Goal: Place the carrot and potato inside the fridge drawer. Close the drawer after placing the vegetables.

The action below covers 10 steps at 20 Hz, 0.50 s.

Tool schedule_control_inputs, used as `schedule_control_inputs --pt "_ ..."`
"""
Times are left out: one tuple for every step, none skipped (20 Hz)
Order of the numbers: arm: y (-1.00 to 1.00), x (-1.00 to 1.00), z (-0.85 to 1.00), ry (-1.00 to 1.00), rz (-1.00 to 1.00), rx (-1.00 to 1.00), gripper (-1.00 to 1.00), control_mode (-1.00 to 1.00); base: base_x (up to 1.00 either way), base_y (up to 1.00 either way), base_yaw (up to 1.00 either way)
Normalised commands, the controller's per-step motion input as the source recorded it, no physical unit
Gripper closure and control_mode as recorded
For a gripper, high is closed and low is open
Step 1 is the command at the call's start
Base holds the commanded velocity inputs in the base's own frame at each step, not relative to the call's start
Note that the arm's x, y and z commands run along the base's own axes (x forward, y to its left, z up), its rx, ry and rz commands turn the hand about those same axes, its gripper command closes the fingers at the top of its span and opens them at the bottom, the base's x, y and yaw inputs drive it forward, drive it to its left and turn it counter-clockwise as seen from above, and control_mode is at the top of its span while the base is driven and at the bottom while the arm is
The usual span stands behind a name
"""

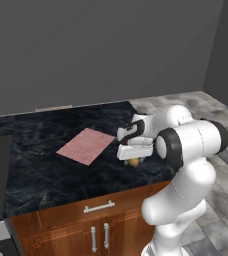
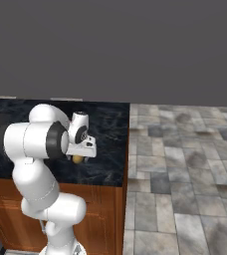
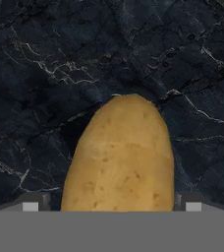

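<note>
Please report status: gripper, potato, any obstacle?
Gripper open, low over the counter. Potato between the fingers, not gripped. Pink cloth lies apart, no obstacle.

Two cameras sit behind me, left and right, both looking down at the dark counter (image 1: 46, 165). My hand camera looks straight down, very close to the potato (image 3: 121, 157).

Flat, even rendered light with no visible source and no glare. The grey wall (image 1: 101, 50) is uniformly dim. The potato (image 3: 120, 157) throws a soft dark shadow on the black marble worktop (image 3: 45, 74) to its left. All views are low-resolution and slightly soft; edges show no distortion.
</note>
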Motion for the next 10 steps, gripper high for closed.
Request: schedule_control_inputs --pt "0.04 0.31 -0.14 0.02 -0.02 0.00 -1.00 -1.00 0.00 0.00 0.00" --pt "0.00 0.24 -0.17 0.01 -0.01 0.00 -1.00 -1.00 0.00 0.00 0.00" --pt "0.00 0.09 -0.24 0.00 0.00 0.00 -1.00 -1.00 0.00 0.00 0.00" --pt "0.00 0.00 -0.27 0.00 0.00 0.00 -1.00 -1.00 0.00 0.00 0.00" --pt "0.01 0.00 -0.32 0.00 0.00 0.00 -1.00 -1.00 0.00 0.00 0.00" --pt "0.00 -0.09 -0.45 0.00 0.00 0.00 1.00 -1.00 0.00 0.00 0.00" --pt "0.00 -0.21 -0.45 0.00 0.00 0.00 1.00 -1.00 0.00 0.00 0.00" --pt "0.00 -0.22 -0.43 0.00 0.00 0.00 1.00 -1.00 0.00 0.00 0.00" --pt "0.00 -0.34 -0.43 -0.01 0.00 0.00 1.00 -1.00 0.00 0.00 0.00" --pt "0.00 -0.30 -0.38 0.00 0.00 0.00 1.00 -1.00 0.00 0.00 0.00"
